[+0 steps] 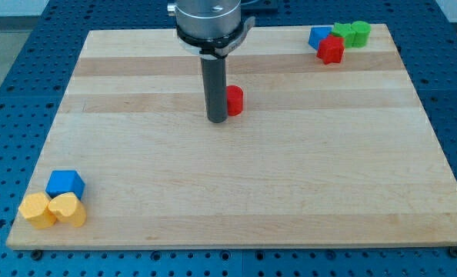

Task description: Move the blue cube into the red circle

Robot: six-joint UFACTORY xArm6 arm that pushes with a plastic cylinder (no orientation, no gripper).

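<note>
On the smooth wooden board [290, 192], the blue cube [65, 183] sits at about 8 o'clock, touching two yellow blocks [51, 209]. My tip [217, 121] has no fingers and holds nothing; the red round block [234, 100] touches it at 2 o'clock. Blue, red and green blocks [338, 38] cluster at 1 o'clock.

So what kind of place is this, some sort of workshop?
Probably a robotics lab bench. A wooden board lies on a blue perforated table, small coloured blocks sit at its corners, and my tip rests beside a red cylinder.
</note>
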